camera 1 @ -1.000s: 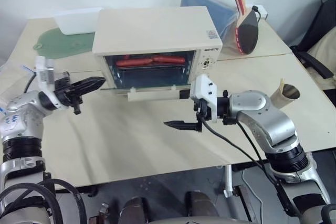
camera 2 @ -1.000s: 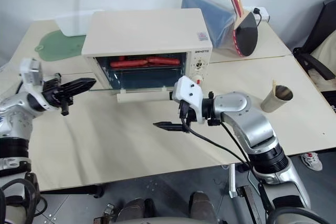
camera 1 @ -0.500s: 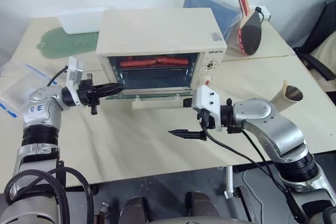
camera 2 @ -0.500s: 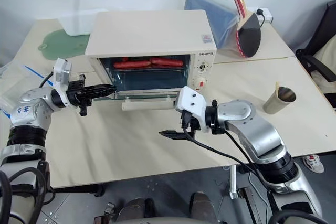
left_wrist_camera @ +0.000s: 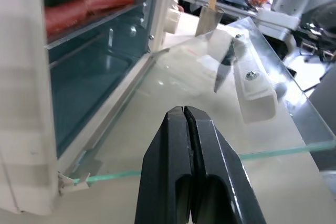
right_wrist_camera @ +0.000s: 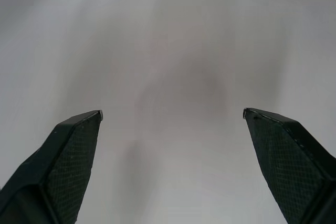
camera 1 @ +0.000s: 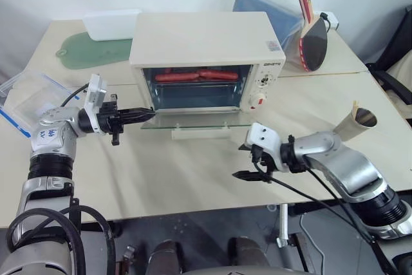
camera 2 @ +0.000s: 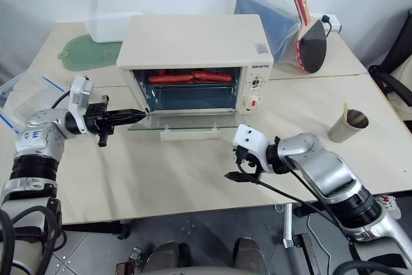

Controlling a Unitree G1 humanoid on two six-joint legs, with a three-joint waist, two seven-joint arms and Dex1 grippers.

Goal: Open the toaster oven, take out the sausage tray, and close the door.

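The sausage tray [camera 1: 196,76] is sitting on the upper rack inside the toaster oven [camera 1: 207,56], its long axis running across the mouth, behind the door [camera 1: 196,120] tilted partly open. The left gripper [camera 1: 143,114], fingers pressed together, is pointing level at the door's left corner, nearer the oven, while the right gripper [camera 1: 247,173] is hanging spread wide, empty, below the door's right end.

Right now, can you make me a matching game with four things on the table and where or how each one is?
Things:
1. door
2. sausages
3. left gripper
4. paper cup

States or places:
A. inside the oven
B. shut, tip at the door's left corner
C. folded partway down, partly open
D. standing at the table's right side

Pairs: 1-C, 2-A, 3-B, 4-D
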